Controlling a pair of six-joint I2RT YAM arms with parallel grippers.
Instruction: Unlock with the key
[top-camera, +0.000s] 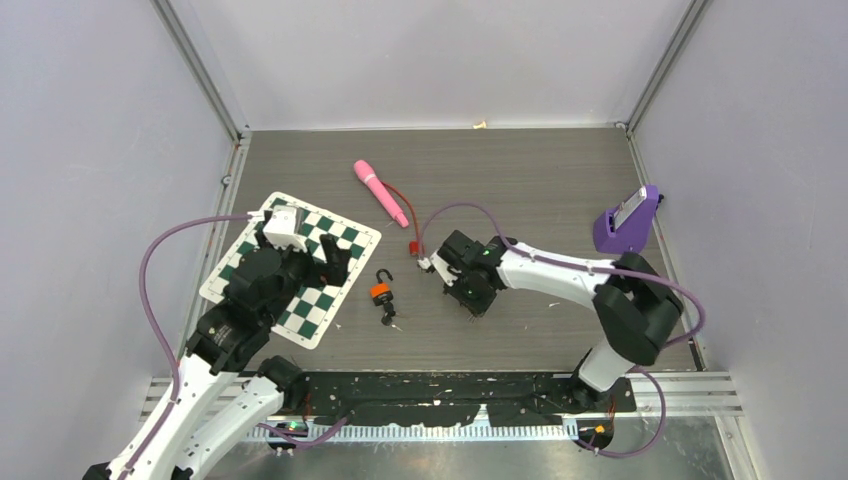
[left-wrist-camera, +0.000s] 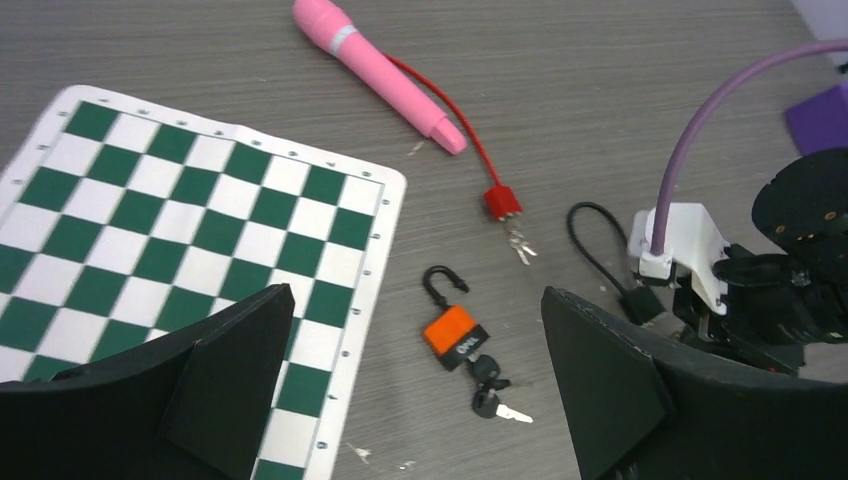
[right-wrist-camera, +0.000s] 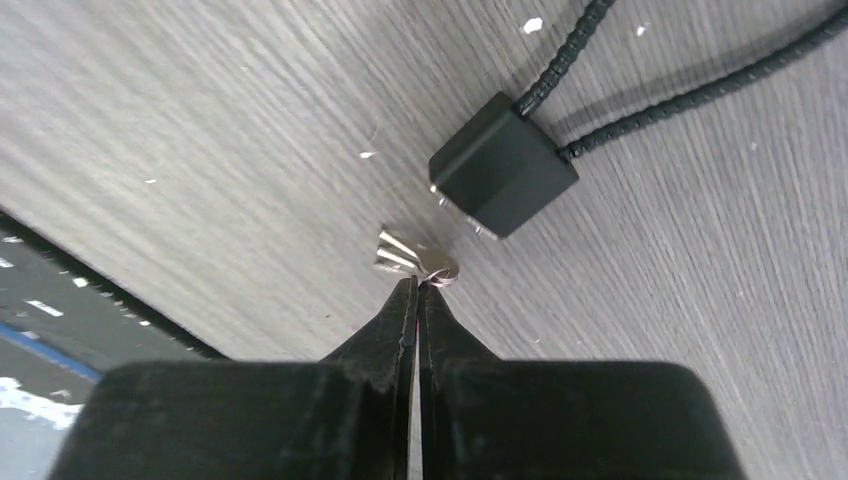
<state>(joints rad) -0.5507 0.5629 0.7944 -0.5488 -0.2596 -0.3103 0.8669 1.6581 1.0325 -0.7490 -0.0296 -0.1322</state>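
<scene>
My right gripper (right-wrist-camera: 418, 284) is shut, its tips pinching the ring of a small silver key (right-wrist-camera: 405, 260) that lies on the table. Just beyond the key sits the black body of a cable lock (right-wrist-camera: 502, 175), also seen in the left wrist view (left-wrist-camera: 640, 302). From above, the right gripper (top-camera: 472, 298) points down at the table and hides this key. My left gripper (left-wrist-camera: 415, 293) is open and holds nothing; it hovers over the chessboard's edge (top-camera: 322, 262). An orange padlock (top-camera: 381, 291) (left-wrist-camera: 455, 335), shackle open, lies ahead of it with black-headed keys (left-wrist-camera: 487, 378) in its base.
A green and white chessboard mat (top-camera: 318, 300) lies at the left. A pink stick (top-camera: 380, 192) with a red cable lock (top-camera: 412, 247) and its small keys (left-wrist-camera: 520, 246) sits mid-table. A purple device (top-camera: 628, 220) stands at the right edge.
</scene>
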